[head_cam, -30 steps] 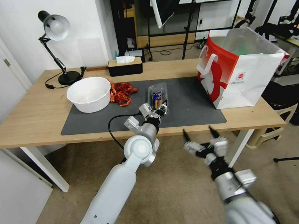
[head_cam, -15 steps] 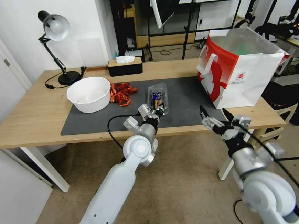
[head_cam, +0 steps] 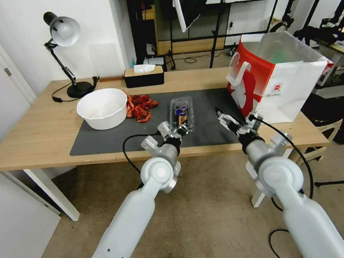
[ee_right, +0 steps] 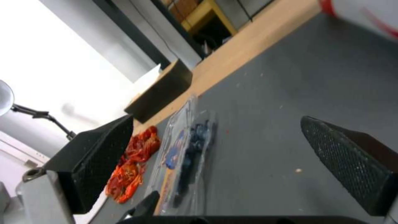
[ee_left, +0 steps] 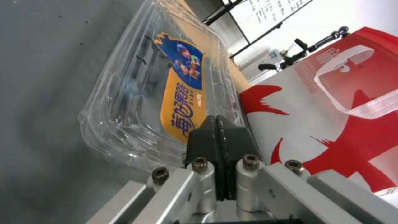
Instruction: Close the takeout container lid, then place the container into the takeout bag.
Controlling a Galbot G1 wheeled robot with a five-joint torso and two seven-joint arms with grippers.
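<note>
Left gripper [head_cam: 181, 129], fingers together, touches takeout container [head_cam: 182, 113] near end, long axis pointing away; right gripper [head_cam: 238, 123], fingers apart, beside it.

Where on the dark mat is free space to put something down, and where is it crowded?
Free: the mat strip below the white bowl, and the far strip between the takeout container and the takeout bag. Crowded: around the container, with the left gripper, right gripper and red scraps.

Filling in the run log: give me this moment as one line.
left gripper: shut, at near end of small clear plastic clamshell container | lid down | right gripper: open, over grey mat | red-and-white paper bag: upright
</note>
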